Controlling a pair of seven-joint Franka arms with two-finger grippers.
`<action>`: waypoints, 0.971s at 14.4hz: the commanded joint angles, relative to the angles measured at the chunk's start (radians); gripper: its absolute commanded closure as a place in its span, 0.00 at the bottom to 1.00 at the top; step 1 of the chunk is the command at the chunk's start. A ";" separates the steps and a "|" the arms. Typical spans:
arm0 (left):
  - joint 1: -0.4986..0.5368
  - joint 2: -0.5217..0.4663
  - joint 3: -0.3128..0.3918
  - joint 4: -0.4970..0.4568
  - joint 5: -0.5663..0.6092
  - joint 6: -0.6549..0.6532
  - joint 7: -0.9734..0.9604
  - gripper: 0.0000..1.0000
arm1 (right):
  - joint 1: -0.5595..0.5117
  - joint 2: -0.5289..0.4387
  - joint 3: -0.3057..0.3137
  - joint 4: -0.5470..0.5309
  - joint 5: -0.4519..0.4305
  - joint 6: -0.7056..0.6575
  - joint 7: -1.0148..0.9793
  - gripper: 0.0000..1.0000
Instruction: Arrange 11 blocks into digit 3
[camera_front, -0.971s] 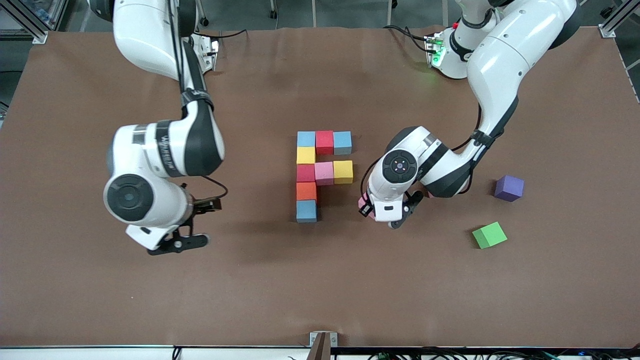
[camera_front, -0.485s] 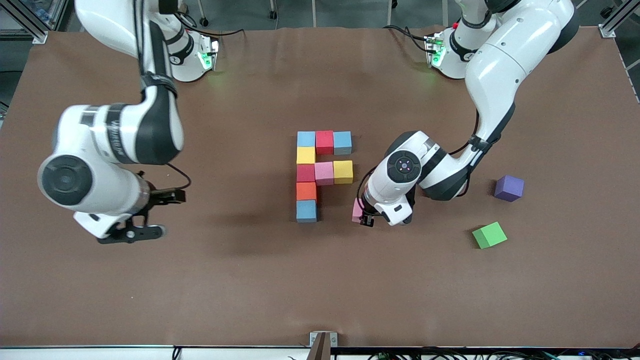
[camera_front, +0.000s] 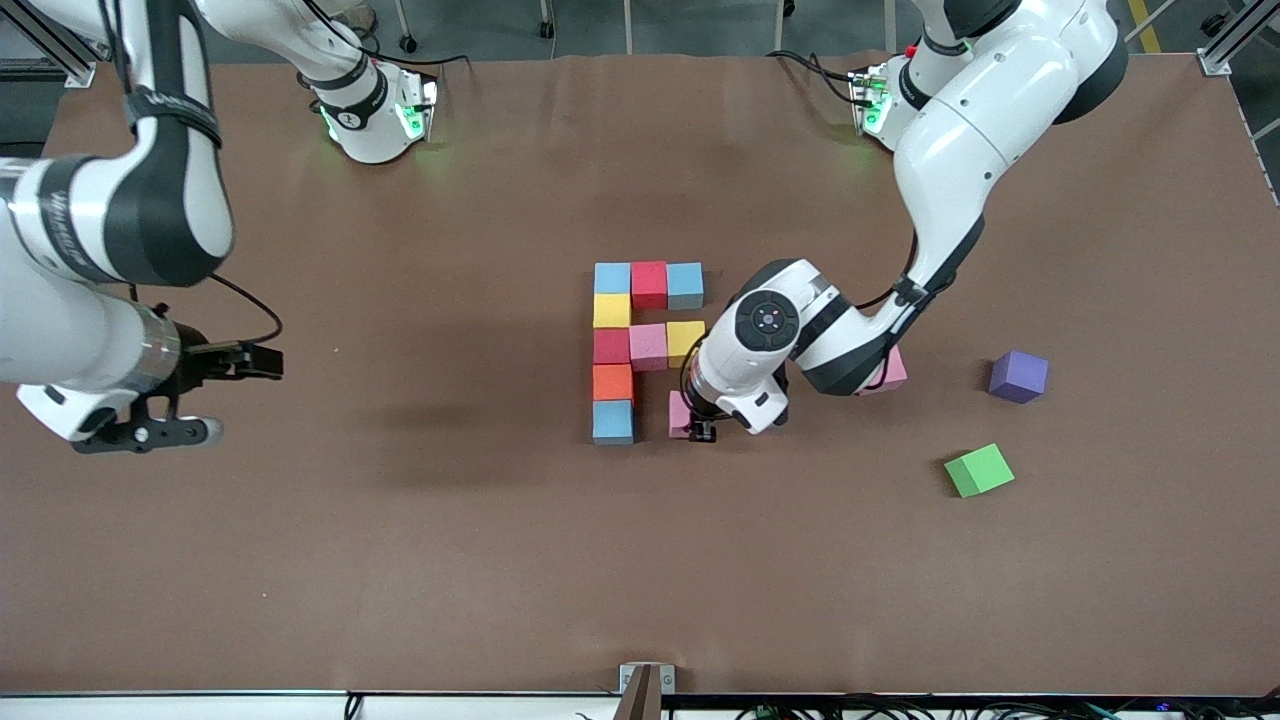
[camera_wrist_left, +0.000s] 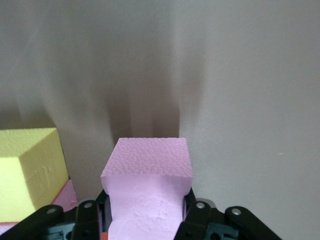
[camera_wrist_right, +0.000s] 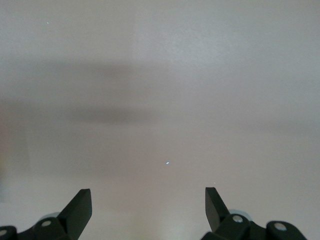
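One pink block (camera_wrist_left: 148, 175) | clamped between left gripper (camera_wrist_left: 147, 212) fingers (camera_wrist_left: 196, 212)

Glossy white arm shells with black joint bands; black cables loop beside the wrists; green lights glow on both bases.

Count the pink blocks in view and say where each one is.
3. One pink block sits in the figure's middle row, beside the yellow block. One is held in the left end effector. One lies partly hidden under the left arm.
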 joint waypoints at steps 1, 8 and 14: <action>-0.091 0.022 0.081 0.062 -0.015 0.009 -0.028 0.67 | -0.071 -0.126 0.099 -0.143 -0.065 0.065 0.060 0.00; -0.144 0.088 0.099 0.157 -0.026 -0.002 -0.027 0.67 | -0.361 -0.255 0.433 -0.269 -0.128 0.097 0.178 0.00; -0.162 0.102 0.099 0.177 -0.058 -0.003 -0.017 0.67 | -0.378 -0.315 0.440 -0.277 -0.126 0.063 0.172 0.00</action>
